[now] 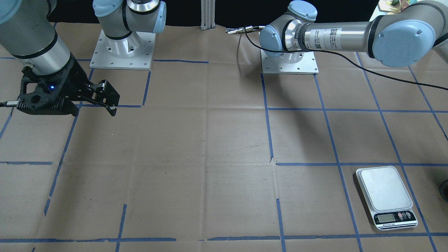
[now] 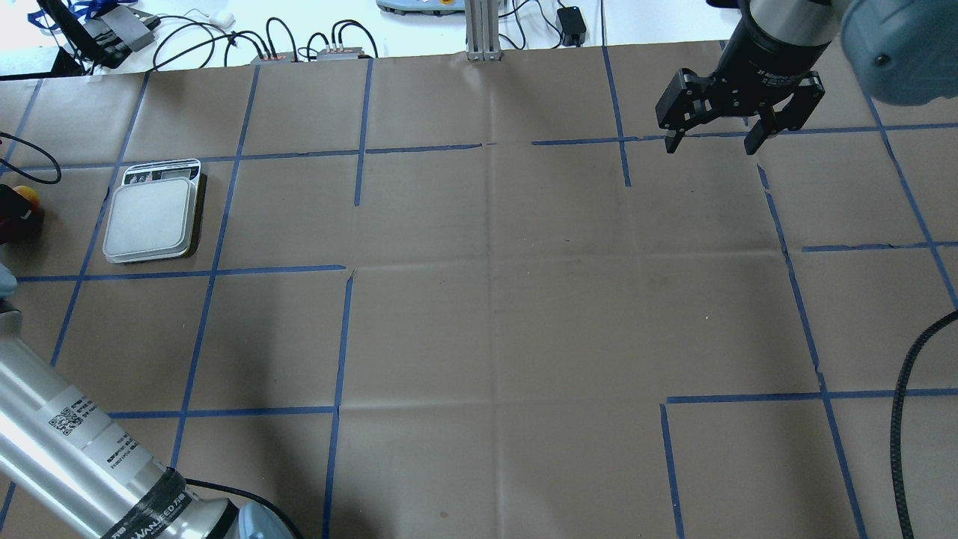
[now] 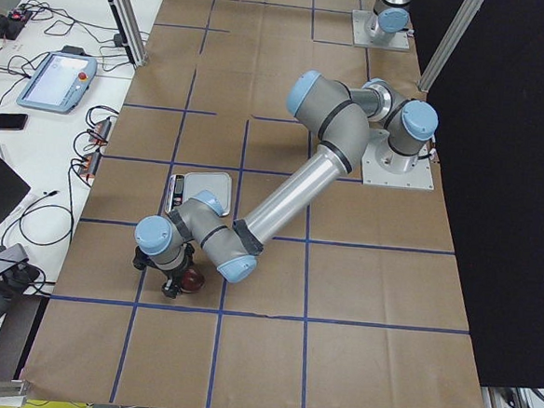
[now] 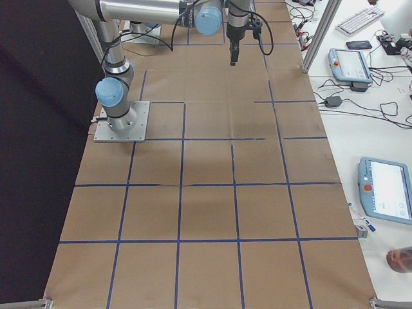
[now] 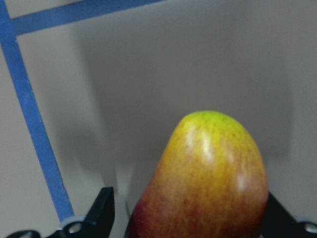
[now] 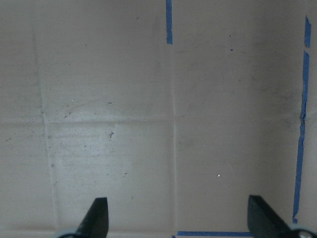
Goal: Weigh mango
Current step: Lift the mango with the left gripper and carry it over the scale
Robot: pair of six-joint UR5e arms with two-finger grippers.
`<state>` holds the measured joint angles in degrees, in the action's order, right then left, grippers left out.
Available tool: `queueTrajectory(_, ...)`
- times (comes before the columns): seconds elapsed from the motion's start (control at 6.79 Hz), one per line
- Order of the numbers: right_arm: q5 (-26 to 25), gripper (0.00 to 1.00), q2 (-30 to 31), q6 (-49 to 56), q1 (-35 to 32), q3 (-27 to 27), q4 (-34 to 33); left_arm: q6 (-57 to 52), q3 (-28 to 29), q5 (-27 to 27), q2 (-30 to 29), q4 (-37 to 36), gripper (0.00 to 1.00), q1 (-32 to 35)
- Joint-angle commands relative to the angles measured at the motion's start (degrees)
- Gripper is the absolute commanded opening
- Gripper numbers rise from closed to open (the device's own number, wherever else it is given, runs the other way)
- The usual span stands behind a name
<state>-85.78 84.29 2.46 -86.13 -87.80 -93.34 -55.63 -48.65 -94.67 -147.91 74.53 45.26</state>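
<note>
Left end effector (image 5: 190,214) spread, fingers straddling mango (image 5: 203,173). Right end effector (image 2: 711,144) spread, holding nothing. Scale (image 2: 150,221) panel lettering illegible. Left arm (image 2: 75,449) band reads "WANLEED".

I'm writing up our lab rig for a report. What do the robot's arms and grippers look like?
Both are silver-grey tubes with pale blue joint caps and black rings. The left arm carries a white QR-code label, and a black cable runs beside it; the right arm shows the same finish. The right gripper and left gripper are black, each with two angular fingers.
</note>
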Motion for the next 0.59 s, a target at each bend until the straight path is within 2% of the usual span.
queueTrajectory(0.0,0.0,1.0,0.0,0.0,0.0,0.0,0.0,0.09,0.05,-1.66,-0.01,0.53,0.73,0.0)
queueTrajectory(0.44,0.09,1.0,0.0,-0.09,0.0,0.0,0.0,0.7,0.4,-1.66,0.43,0.62,0.47,0.0)
